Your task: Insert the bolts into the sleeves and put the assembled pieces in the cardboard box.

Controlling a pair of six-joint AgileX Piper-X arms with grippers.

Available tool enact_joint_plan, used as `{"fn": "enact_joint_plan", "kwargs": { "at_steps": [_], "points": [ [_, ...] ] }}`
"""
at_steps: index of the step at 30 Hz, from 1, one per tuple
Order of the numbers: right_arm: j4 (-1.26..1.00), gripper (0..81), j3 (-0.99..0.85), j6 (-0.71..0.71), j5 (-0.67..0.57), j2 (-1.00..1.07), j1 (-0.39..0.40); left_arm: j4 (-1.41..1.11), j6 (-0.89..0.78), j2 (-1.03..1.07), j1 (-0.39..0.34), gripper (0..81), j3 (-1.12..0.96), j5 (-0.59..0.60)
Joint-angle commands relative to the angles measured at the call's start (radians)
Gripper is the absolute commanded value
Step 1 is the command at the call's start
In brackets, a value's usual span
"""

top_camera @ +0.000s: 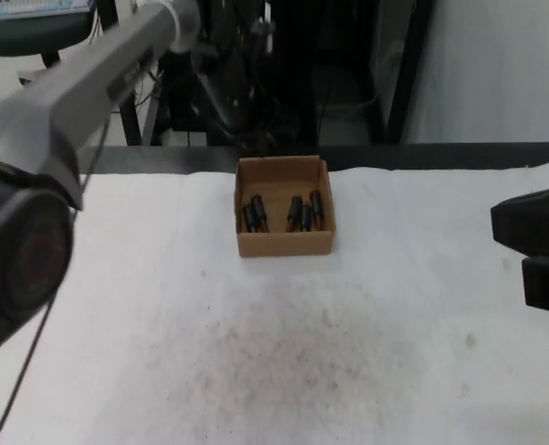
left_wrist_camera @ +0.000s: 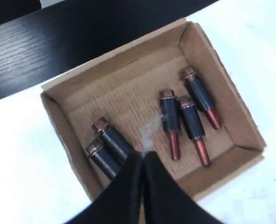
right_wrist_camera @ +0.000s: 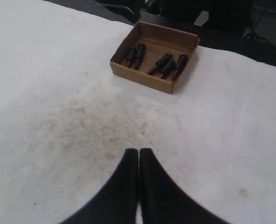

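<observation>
1. Cardboard box (top_camera: 284, 244): brown, corrugated, open-topped, with low straight walls and a fluted floor. It stands at 12 o'clock on the tabletop (top_camera: 423, 362).
2. Pieces (left_wrist_camera: 169, 114), five: all assembled and lying flat in the box. Two lie close side by side toward 9 o'clock, three close together toward 3 o'clock.
3. Sleeves (left_wrist_camera: 197, 122): dark, smooth, matt cylinders, likely rubber or plastic.
4. Bolts (left_wrist_camera: 174, 145): reddish metal with hex heads. The threaded shanks stick out past the sleeves.
5. Left fingers (left_wrist_camera: 133, 172): black and tapered, pressed together on nothing, hanging over the box.
6. Right fingers (right_wrist_camera: 130, 172): black, closed and empty, above the tabletop near 4 o'clock of the box and well apart from it.
7. Tabletop cover: white, matt and soft-looking, with a brown speckled stain (top_camera: 284, 343) at 6 o'clock of the box.
8. Step: judged the last, since all the pieces seen are already boxed.
9. Next move: probably only a draw back of the raised left arm to the front left, kept off the cardboard walls. No grasp seems called for.
</observation>
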Motion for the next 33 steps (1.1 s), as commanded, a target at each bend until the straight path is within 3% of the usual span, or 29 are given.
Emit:
{"fn": "enact_joint_plan", "kwargs": {
  "at_steps": [1, 6, 9, 13, 20, 24, 29, 33],
  "points": [
    [-0.003, 0.6, 0.015, -0.026, 0.06, -0.019, -0.016, 0.103, 0.059, -0.092, -0.014, 0.3, -0.015, -0.011],
    [0.007, 0.6, 0.152, -0.027, 0.082, -0.123, -0.079, 0.169, 0.114, -0.249, -0.034, 0.3, 0.083, -0.011],
    [0.07, 0.6, 0.247, -0.024, 0.082, -0.235, -0.13, 0.155, 0.126, -0.384, -0.046, 0.3, 0.249, -0.011],
    [0.175, 0.6, 0.335, -0.024, 0.082, -0.415, -0.183, 0.044, 0.119, -0.634, -0.052, 0.3, 0.602, -0.023],
    [0.199, 0.6, 0.361, -0.026, 0.082, -0.728, -0.206, -0.341, -0.09, -1.263, -0.038, 0.3, 1.344, -0.155],
    [0.239, 0.6, 0.35, -0.093, 0.123, -0.734, -0.206, -0.473, -0.208, -1.646, -0.038, 0.3, 1.594, -0.297],
    [0.202, 0.6, 0.362, -0.093, 0.226, -0.734, -0.206, -0.541, -0.162, -2.071, -0.038, 0.3, 1.783, -0.411],
    [0.048, 0.6, 0.435, -0.093, 0.223, -0.734, -0.206, -0.543, -0.13, -2.22, -0.04, 0.3, 1.895, -0.441]
  ]
}}
